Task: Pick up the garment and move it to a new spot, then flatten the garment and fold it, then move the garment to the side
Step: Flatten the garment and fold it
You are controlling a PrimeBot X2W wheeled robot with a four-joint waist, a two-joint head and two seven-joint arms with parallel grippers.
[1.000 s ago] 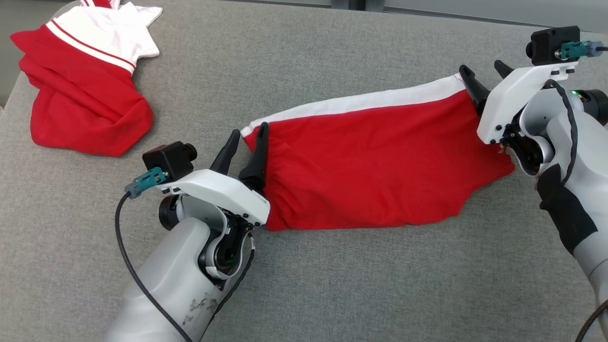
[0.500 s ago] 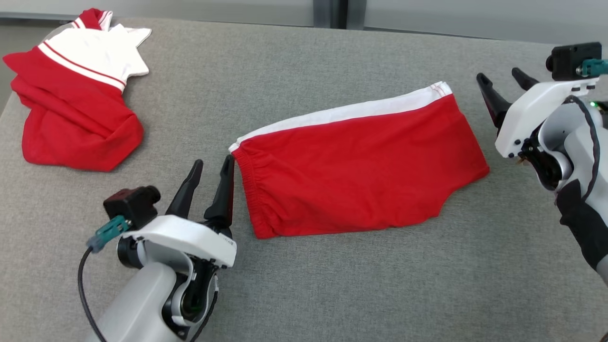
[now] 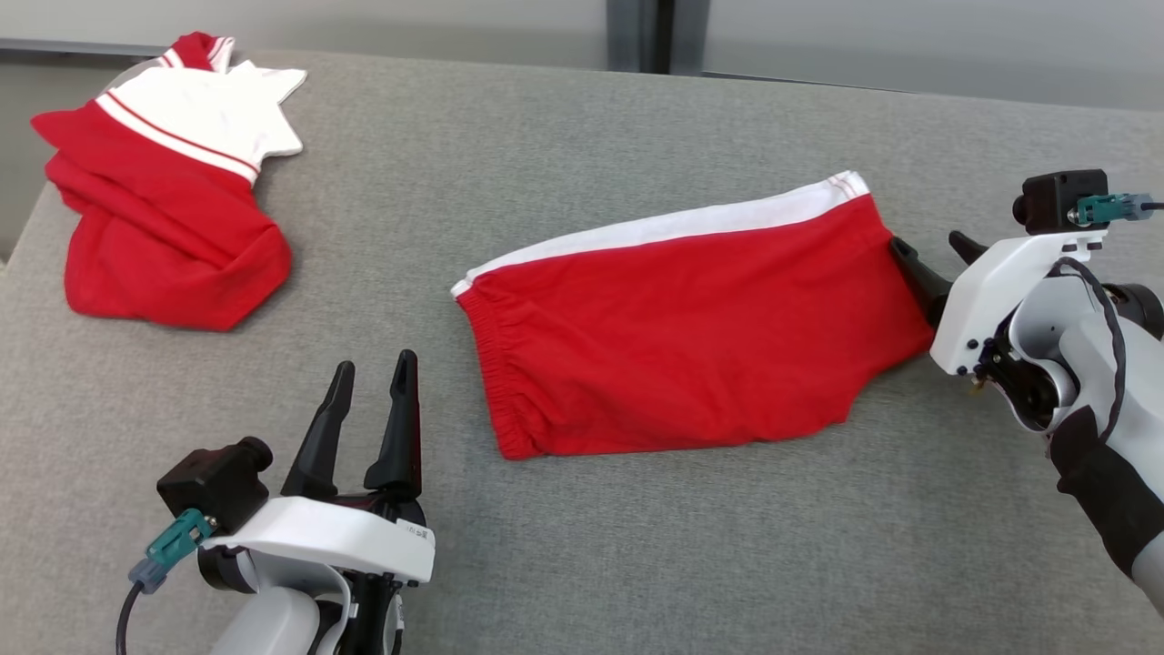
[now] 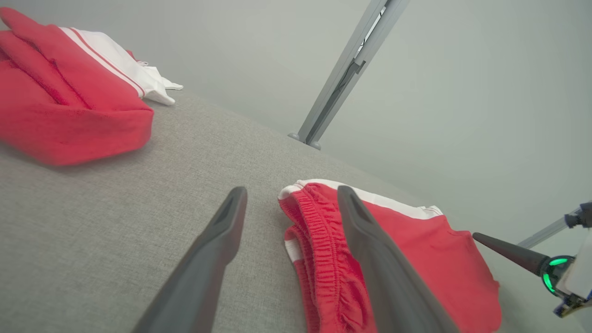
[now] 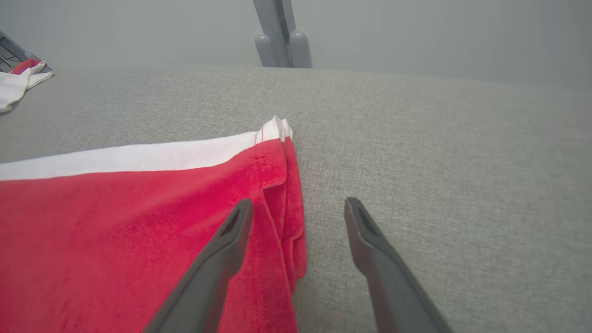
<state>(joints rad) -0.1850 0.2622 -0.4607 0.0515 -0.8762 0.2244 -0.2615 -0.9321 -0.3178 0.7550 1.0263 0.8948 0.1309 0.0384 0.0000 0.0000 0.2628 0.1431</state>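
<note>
- Over at ten o'clock in the head view, a second red-and-white garment [image 3: 164, 227] is sitting bunched up near the far-left corner of the gray padded table [image 3: 582, 564], well apart from everything else.
- Down at seven o'clock, the left gripper [image 3: 375, 360] is hanging with its jaws spread wide and nothing between them, fingers pointing toward twelve. Bare gray fabric is showing between its tips and the shorts, so it's not touching them.
- Dead centre, the red shorts [image 3: 691, 355] are lying flat on the table, running from about eight o'clock up to two o'clock. The white side stripe [image 3: 673, 223] is running along the far edge, and the gathered elastic waistband [image 3: 496, 364] is facing nine o'clock. The left wrist camera is showing two layers of it stacked.
- Over at three o'clock, the right gripper [image 3: 926, 242] is also standing wide open and holding nothing, fingers pointing toward ten o'clock, right at the leg-hem end of the shorts.
- From the right wrist camera, one finger [image 5: 222, 259] is hanging over the red hem edge and the other is over bare table just beside it. Can't tell whether it's actually touching the cloth.
</note>
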